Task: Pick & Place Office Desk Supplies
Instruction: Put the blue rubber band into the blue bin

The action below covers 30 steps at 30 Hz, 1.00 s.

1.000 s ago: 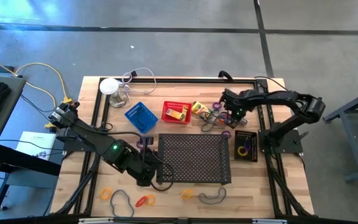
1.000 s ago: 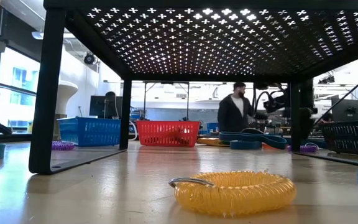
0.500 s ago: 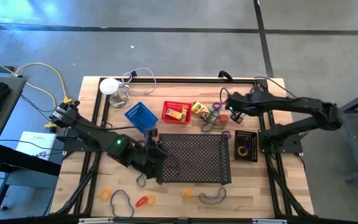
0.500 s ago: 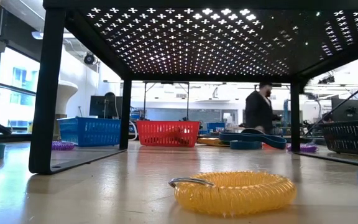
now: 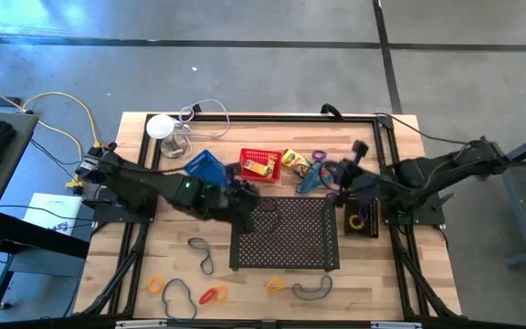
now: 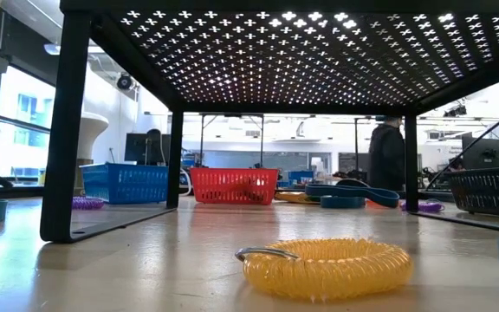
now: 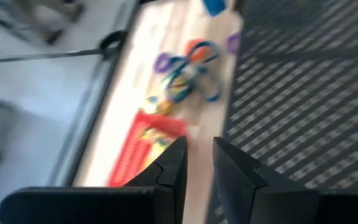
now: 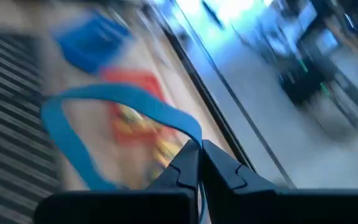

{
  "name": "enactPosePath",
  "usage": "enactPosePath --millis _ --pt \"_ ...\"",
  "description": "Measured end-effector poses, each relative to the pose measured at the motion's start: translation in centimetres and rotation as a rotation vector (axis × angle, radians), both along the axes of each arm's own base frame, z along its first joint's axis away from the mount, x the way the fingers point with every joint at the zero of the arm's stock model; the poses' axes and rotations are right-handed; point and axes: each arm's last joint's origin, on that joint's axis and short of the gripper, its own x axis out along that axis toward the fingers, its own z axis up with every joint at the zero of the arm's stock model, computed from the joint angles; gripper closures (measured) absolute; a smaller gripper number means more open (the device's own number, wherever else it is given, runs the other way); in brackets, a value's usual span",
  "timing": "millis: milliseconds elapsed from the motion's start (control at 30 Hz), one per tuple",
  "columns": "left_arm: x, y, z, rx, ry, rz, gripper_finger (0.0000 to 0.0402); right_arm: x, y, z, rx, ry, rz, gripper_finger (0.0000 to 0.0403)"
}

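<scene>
right gripper (image 8: 199,163): fingers clenched on blue rubber band (image 8: 114,99), lifted near red basket (image 5: 259,164) | left gripper (image 7: 199,163): fingers slightly apart, empty, over perforated tray's (image 5: 286,233) far-left corner

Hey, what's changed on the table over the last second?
The left pincer swung from the tray's near-left corner up to the red basket, leaving a dark band on the table. The right pincer rose toward the middle of the table, lifting a blue band clamped in its fingers. The perforated tray stayed put.
</scene>
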Motion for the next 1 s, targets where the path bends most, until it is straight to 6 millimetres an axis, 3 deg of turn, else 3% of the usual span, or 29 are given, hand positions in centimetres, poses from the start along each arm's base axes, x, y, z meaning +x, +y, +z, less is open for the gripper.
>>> enactPosePath --millis 200,400,700,1000 --pt "1.7 1.2 0.9 -0.172 -0.081 -0.197 0.0332 2.3 3.5 0.1 -0.069 -0.066 0.195 0.04" --pt "3.0 0.8 0.5 -0.134 -0.106 -0.288 0.033 4.1 5.7 -1.5 -0.124 -0.027 0.269 0.04" --pt "5.4 -0.2 -1.6 -0.143 -0.123 -0.296 0.028 6.2 8.4 -3.6 -0.284 -0.002 0.255 0.04" --pt "5.7 -0.7 -1.9 -0.248 -0.13 -0.345 0.027 6.7 9.5 -3.2 -0.401 -0.034 0.227 0.04"
